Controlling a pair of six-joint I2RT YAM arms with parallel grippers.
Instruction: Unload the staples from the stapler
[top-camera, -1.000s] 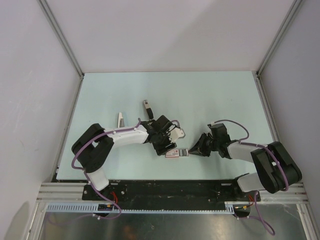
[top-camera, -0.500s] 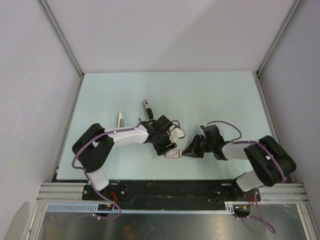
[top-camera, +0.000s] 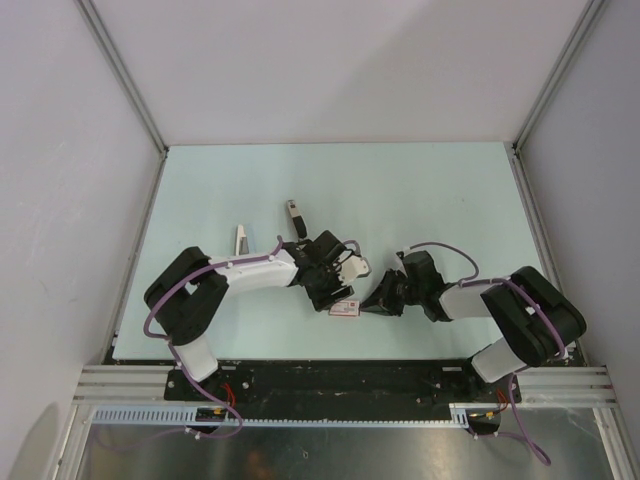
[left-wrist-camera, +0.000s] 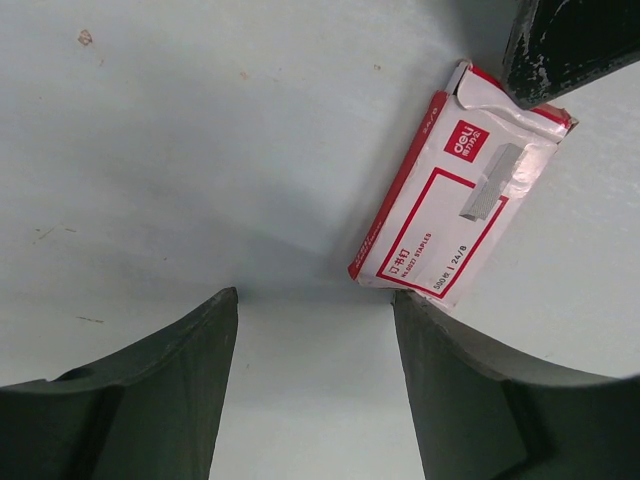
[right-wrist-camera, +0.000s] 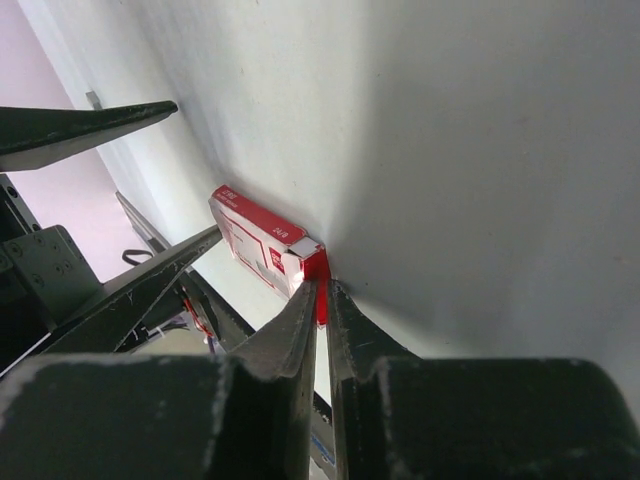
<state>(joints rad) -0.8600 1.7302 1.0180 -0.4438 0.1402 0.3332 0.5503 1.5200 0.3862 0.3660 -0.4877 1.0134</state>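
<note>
On the pale green tabletop (top-camera: 430, 200), near the front edge and between the two arms, lay a small flat red-and-white cardboard box (left-wrist-camera: 455, 210) printed with a picture of staples. The right gripper (right-wrist-camera: 318, 292) had its black fingers pressed together on the red flap at one end of the box. The left gripper (left-wrist-camera: 312, 300) hung over the other end, fingers apart, one tip just beside the box's corner

staple box (left-wrist-camera: 450, 200) on table (left-wrist-camera: 150, 150), just right of left fingers (left-wrist-camera: 150, 390), flap seemingly between right fingers (right-wrist-camera: 275, 345)
</note>
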